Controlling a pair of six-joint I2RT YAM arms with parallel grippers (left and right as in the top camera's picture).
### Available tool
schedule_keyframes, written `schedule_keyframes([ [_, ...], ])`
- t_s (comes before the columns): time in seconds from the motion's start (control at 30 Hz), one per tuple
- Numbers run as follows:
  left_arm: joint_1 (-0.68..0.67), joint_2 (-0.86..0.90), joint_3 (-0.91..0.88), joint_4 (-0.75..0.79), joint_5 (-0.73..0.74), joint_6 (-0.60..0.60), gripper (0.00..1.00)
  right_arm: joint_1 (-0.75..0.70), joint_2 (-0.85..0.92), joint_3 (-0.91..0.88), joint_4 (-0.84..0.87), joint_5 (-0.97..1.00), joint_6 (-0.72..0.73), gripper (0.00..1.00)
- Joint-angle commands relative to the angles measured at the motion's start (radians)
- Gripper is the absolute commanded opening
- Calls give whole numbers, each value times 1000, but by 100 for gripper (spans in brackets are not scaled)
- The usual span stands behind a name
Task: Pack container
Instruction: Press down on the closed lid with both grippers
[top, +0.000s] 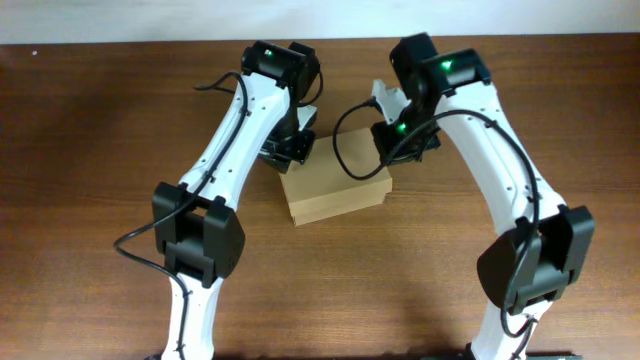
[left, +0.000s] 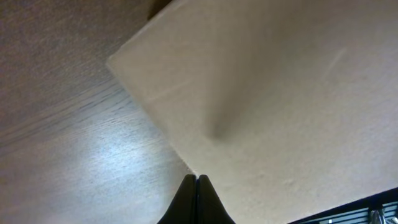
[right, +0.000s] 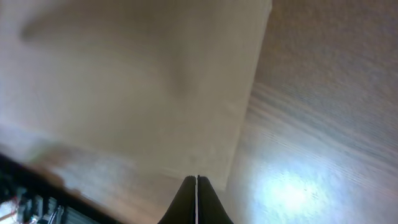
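The container (top: 335, 191) is a plain tan cardboard box with its flap lid down, lying in the middle of the table. My left gripper (top: 291, 150) is over its far left corner, and my right gripper (top: 398, 140) is over its far right corner. In the left wrist view the shut fingers (left: 197, 179) point at the box's edge, with the tan lid (left: 280, 93) filling the middle and right of the frame. In the right wrist view the shut fingers (right: 196, 180) sit over the lid (right: 137, 87) near its edge. Neither gripper holds anything.
The wooden table (top: 100, 130) surrounds the box on all sides. Both arms reach in from the near edge, their bases at the lower left and lower right of the overhead view.
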Motion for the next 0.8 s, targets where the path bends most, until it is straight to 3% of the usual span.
schedule_keyframes([
  [0.0, 4, -37, -32, -1, -16, -9, 2, 11, -20, -77, 48, -21, 11, 4],
  [0.4, 5, -37, -192, 104, -17, 17, 2, 11, -13, -326, 249, -21, 53, 4],
  [0.63, 9, -55, -209, 159, -34, 16, 2, 4, -56, -314, 341, -11, 28, 4],
  [0.77, 35, -101, -169, 189, -66, 3, 2, -39, -111, -222, 351, -11, 35, 4],
])
